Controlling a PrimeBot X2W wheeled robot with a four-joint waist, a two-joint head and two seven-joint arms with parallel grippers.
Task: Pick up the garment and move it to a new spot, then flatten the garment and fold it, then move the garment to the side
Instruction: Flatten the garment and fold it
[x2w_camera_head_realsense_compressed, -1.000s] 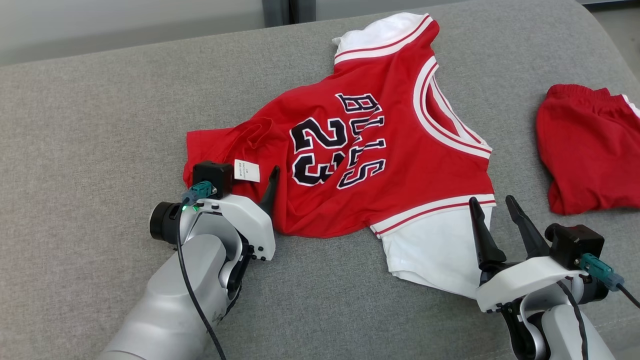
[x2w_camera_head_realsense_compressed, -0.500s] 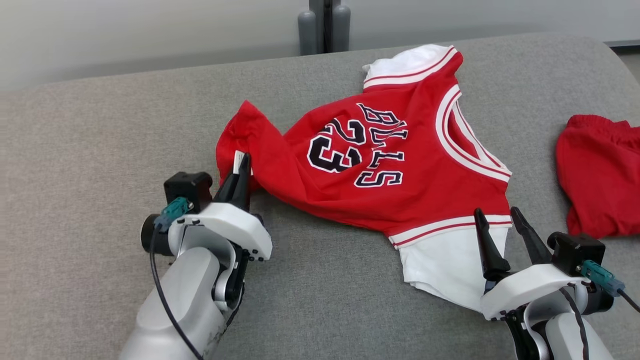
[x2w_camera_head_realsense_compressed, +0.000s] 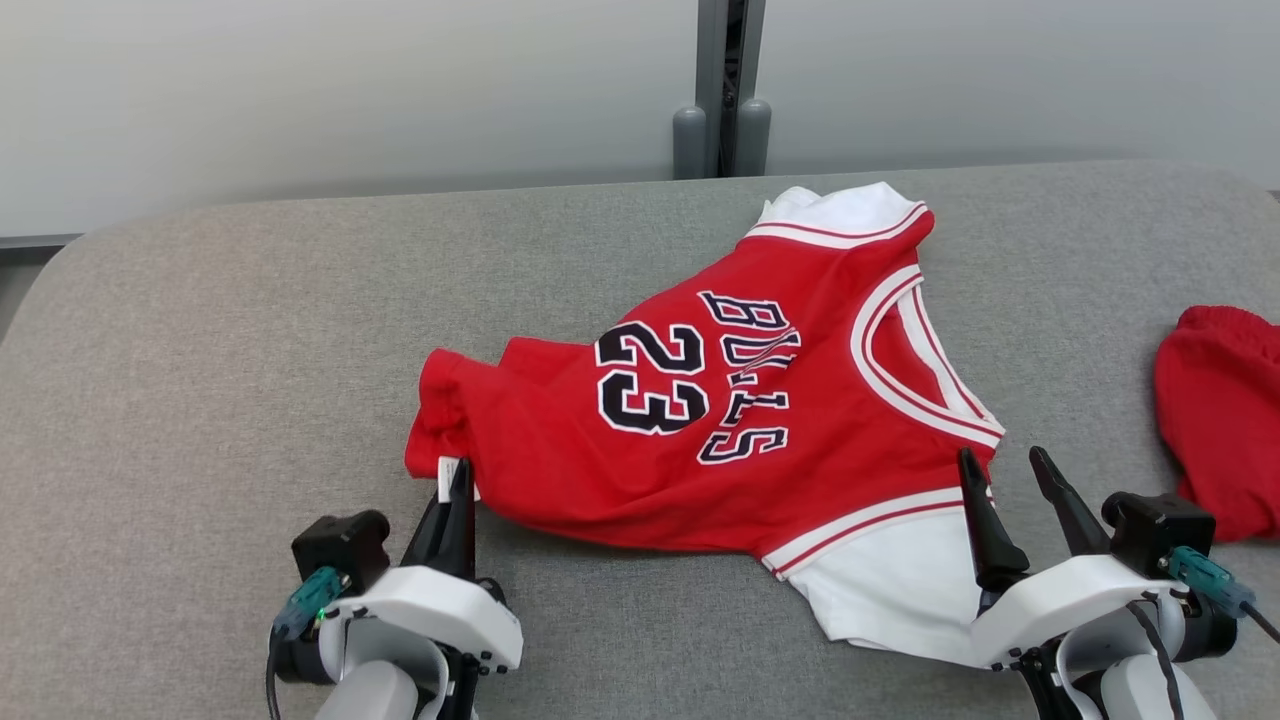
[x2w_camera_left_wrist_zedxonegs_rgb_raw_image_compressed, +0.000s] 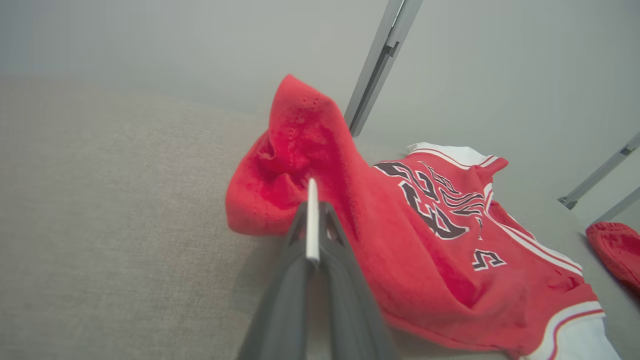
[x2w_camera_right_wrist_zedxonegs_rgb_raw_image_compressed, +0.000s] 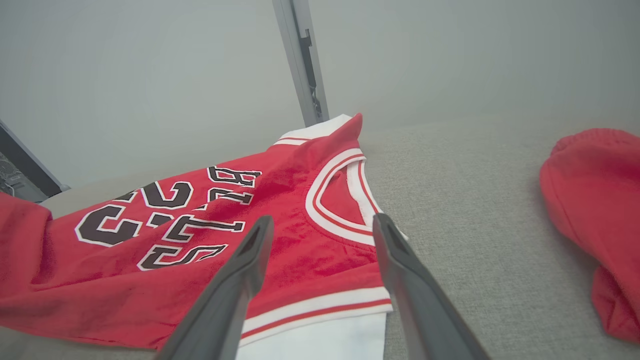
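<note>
The garment (x2w_camera_head_realsense_compressed: 720, 430) is a red jersey with "23" in black and white sleeves, lying rumpled on the grey cushion (x2w_camera_head_realsense_compressed: 200, 400). My left gripper (x2w_camera_head_realsense_compressed: 458, 478) is shut on its near-left hem corner, with the white label (x2w_camera_left_wrist_zedxonegs_rgb_raw_image_compressed: 312, 230) pinched between the fingers. In the left wrist view, that corner of the garment (x2w_camera_left_wrist_zedxonegs_rgb_raw_image_compressed: 300, 150) stands bunched up just beyond my left gripper (x2w_camera_left_wrist_zedxonegs_rgb_raw_image_compressed: 312, 212). My right gripper (x2w_camera_head_realsense_compressed: 1000, 462) stands open over the near white sleeve. In the right wrist view, my right gripper (x2w_camera_right_wrist_zedxonegs_rgb_raw_image_compressed: 322, 220) frames the garment (x2w_camera_right_wrist_zedxonegs_rgb_raw_image_compressed: 200, 225) near its neckline, touching nothing.
Red shorts (x2w_camera_head_realsense_compressed: 1220, 420) lie crumpled at the right edge of the cushion and also show as red shorts (x2w_camera_right_wrist_zedxonegs_rgb_raw_image_compressed: 595, 200) in the right wrist view. A pale wall with a grey post (x2w_camera_head_realsense_compressed: 722, 90) runs behind the cushion's far edge.
My left gripper has shut on the garment's hem corner at the label, lifted it, then drawn it back toward me. The head camera has tilted up. The right gripper stays open.
</note>
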